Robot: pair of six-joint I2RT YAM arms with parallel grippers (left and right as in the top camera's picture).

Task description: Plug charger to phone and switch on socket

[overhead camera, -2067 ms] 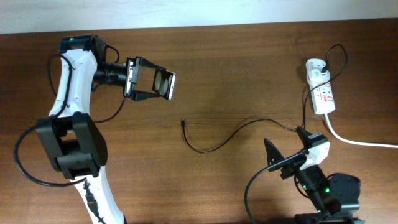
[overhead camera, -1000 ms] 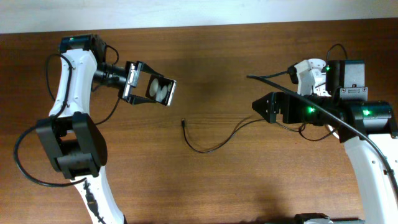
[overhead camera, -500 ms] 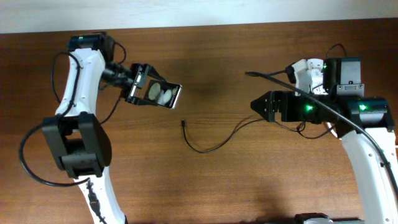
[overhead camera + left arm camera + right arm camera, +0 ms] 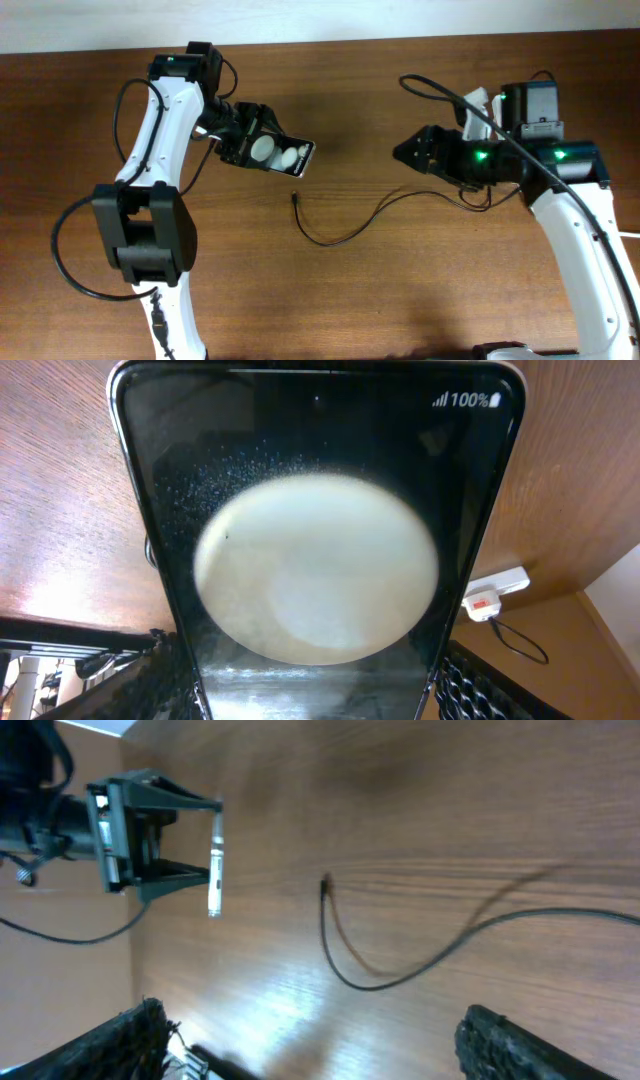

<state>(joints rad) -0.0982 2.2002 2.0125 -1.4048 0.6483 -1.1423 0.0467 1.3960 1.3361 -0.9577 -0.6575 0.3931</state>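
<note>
Brown wood is the table (image 4: 400,300) under my two arms. My left gripper (image 4: 258,149) is closed on the phone (image 4: 287,157) and holds it by its two long sides, up off the wood, over the left half of the table. The phone is black and shiny, and from above I see three white round spots on its glass. My left wrist camera is very close, so there one big pale round spot fills the screen, with "100%" in small white text in the top right corner. My black ridged fingers (image 4: 168,682) sit at both lower edges of the phone. The charger (image 4: 345,230) lies on the wood in the middle. Its tiny black tip is just on the near side of the phone and not touching it. From the tip the thin black cable bends nearer, then runs right and goes under my right arm. My right gripper (image 4: 402,152) hangs over the right half, pointing left at the phone, well apart from it. Its two fingers (image 4: 128,1038) are spread wide with nothing between them. The socket (image 4: 495,589) is small and white with a red mark. It shows past the phone's right edge in my left wrist camera, lying on the wood. From above, my right arm hides most of it.
</note>
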